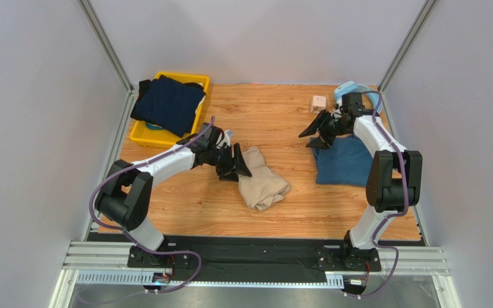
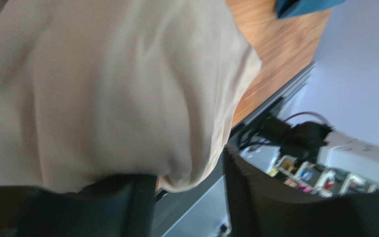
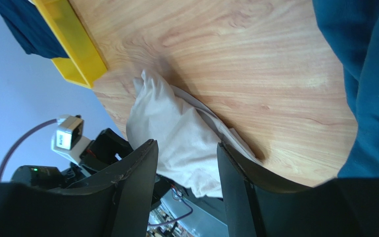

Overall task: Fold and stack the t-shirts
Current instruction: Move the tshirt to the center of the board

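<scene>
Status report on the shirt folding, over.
Left gripper open, against the crumpled beige t-shirt. Right gripper open, above a corner of the teal t-shirt. Navy t-shirt draped on the yellow bin. No obstruction seen.

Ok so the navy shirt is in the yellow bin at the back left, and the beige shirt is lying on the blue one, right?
No. The beige shirt is not on the blue shirt; it lies on the bare table, apart from it, as the top view shows. The navy shirt is in the yellow bin at the back left.
</scene>
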{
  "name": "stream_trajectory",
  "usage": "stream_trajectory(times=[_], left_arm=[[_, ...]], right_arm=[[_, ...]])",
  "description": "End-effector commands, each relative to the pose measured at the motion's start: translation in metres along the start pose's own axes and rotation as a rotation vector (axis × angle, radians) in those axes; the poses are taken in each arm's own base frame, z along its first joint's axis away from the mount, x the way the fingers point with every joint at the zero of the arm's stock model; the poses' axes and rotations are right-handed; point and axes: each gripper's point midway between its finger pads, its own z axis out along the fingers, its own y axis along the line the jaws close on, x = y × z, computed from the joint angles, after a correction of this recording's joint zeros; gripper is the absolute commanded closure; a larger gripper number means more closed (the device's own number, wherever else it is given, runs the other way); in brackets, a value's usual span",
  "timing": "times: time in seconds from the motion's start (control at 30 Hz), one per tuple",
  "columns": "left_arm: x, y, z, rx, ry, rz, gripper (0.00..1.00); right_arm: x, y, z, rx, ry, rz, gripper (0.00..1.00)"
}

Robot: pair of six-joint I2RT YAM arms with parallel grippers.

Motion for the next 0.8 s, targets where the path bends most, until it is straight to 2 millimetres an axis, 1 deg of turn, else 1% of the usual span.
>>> stream_trajectory(times=[0.0,0.07,0.13,0.17,0.2,0.23,0.27,0.33,0.4,0.43,0.5,0.57,0.63,0.7,0.77], left_arm=[[0.005,0.000,-0.019,-0.056,-0.012,0.048,0.24],[0.010,0.003,-0.024,-0.080,0.009,0.066,0.24],[0.012,0.003,-0.029,-0.082,0.005,0.083,0.25],[0.014,0.005,-0.031,-0.094,0.003,0.083,0.25],[0.012,0.002,-0.035,-0.097,-0.013,0.093,0.25],[0.009,0.004,-0.038,-0.115,-0.032,0.100,0.25],[0.009,0.004,-0.042,-0.126,-0.040,0.100,0.25],[0.002,0.002,-0.051,-0.135,-0.081,0.106,0.24],[-0.005,0.000,-0.059,-0.129,-0.113,0.107,0.24],[-0.007,0.001,-0.062,-0.132,-0.120,0.104,0.24],[-0.010,0.003,-0.069,-0.137,-0.136,0.104,0.24],[-0.009,0.008,-0.075,-0.150,-0.147,0.102,0.24],[-0.008,0.015,-0.079,-0.167,-0.159,0.095,0.24],[-0.008,0.017,-0.084,-0.165,-0.177,0.093,0.25],[-0.004,0.021,-0.085,-0.169,-0.179,0.086,0.25]], right_arm=[[0.029,-0.012,0.000,0.001,0.074,-0.037,0.46],[0.039,-0.020,0.008,0.004,0.110,-0.035,0.47],[0.049,-0.017,0.012,-0.018,0.141,-0.047,0.47],[0.059,-0.014,0.018,-0.026,0.167,-0.065,0.47],[0.067,-0.014,0.023,-0.027,0.192,-0.075,0.47],[0.074,-0.012,0.027,-0.031,0.218,-0.087,0.46],[0.089,-0.009,0.034,-0.028,0.259,-0.118,0.47],[0.108,-0.011,0.049,0.002,0.310,-0.151,0.47],[0.116,-0.015,0.060,0.023,0.340,-0.169,0.47],[0.124,-0.015,0.065,0.028,0.361,-0.183,0.47],[0.130,-0.017,0.073,0.038,0.387,-0.187,0.47],[0.135,-0.019,0.078,0.054,0.399,-0.200,0.47],[0.133,-0.023,0.081,0.078,0.392,-0.211,0.48],[0.133,-0.026,0.083,0.088,0.390,-0.220,0.47],[0.132,-0.025,0.084,0.084,0.393,-0.225,0.47]])
